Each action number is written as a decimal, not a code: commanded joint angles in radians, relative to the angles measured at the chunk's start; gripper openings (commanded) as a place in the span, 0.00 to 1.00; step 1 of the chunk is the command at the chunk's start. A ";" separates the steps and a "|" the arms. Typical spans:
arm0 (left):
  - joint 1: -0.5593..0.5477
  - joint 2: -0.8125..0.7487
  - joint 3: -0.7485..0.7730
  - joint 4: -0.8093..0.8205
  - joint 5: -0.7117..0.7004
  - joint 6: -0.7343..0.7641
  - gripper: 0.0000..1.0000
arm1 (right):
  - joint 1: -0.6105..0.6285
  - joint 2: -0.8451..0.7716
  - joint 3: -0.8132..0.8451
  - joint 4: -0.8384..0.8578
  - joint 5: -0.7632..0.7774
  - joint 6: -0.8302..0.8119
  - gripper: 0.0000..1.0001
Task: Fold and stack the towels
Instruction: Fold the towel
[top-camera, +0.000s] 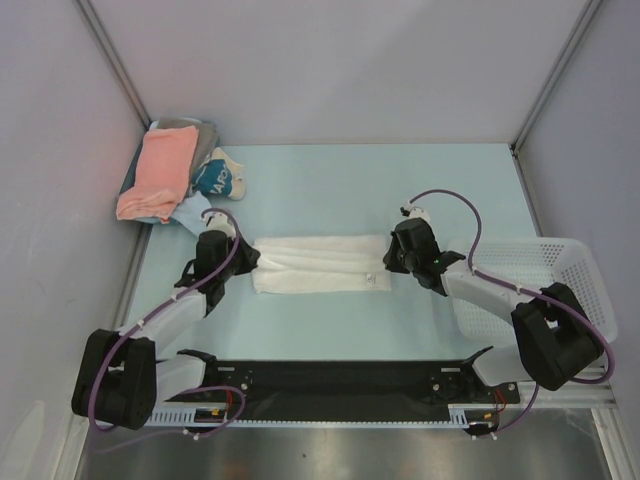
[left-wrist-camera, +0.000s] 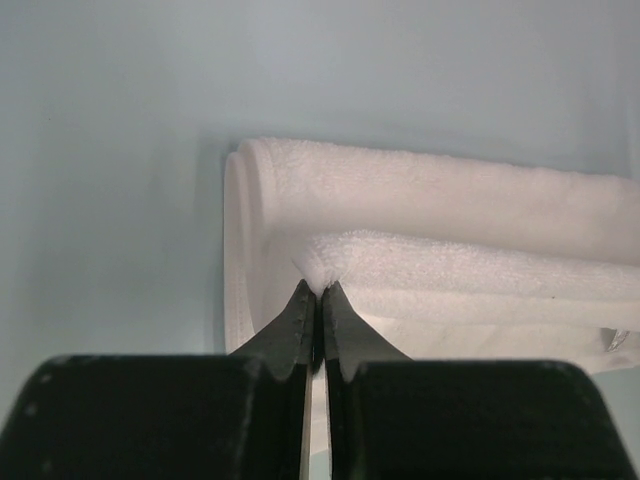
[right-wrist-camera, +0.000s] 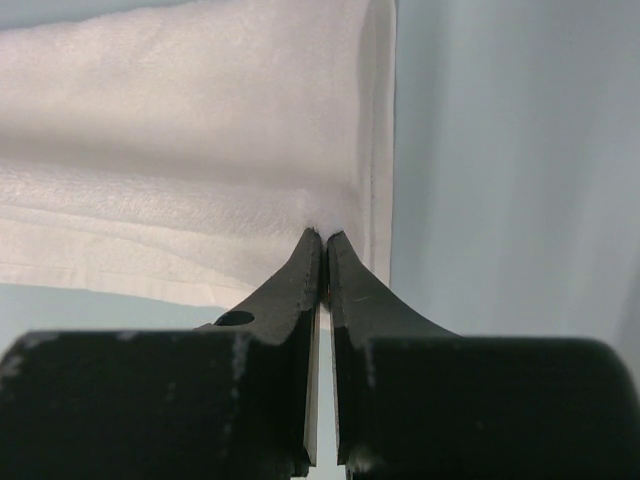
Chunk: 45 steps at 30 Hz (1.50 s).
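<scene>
Black joint housings (top-camera: 115, 378), white links (top-camera: 170, 318), looping purple cables (top-camera: 447, 193) — black tapered tool fingers (left-wrist-camera: 295, 332).

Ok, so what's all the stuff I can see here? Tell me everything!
white towel: 1, white, folded into a long strip mid-table
salmon-pink towel: 1, pink, top of the pile in the far left corner
grey towel: 1, grey, peeking from under the pink one
light blue towel: 1, blue, bottom of that pile
teal bundle: 1, teal with white print, beside the pile
basket: 1, white, right side
table: 1, pale blue
left gripper: 1, black, pinching the white towel's left end
right gripper: 1, black, pinching its right end
</scene>
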 joint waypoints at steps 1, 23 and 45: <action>0.004 -0.033 -0.023 0.013 -0.021 0.015 0.06 | 0.007 -0.030 -0.021 0.005 0.050 0.015 0.00; 0.004 -0.146 -0.138 0.048 0.045 -0.040 0.28 | 0.026 -0.078 -0.067 0.002 0.066 0.021 0.25; -0.109 -0.180 -0.038 -0.075 -0.028 -0.072 0.32 | 0.145 0.017 0.099 -0.104 0.139 0.044 0.35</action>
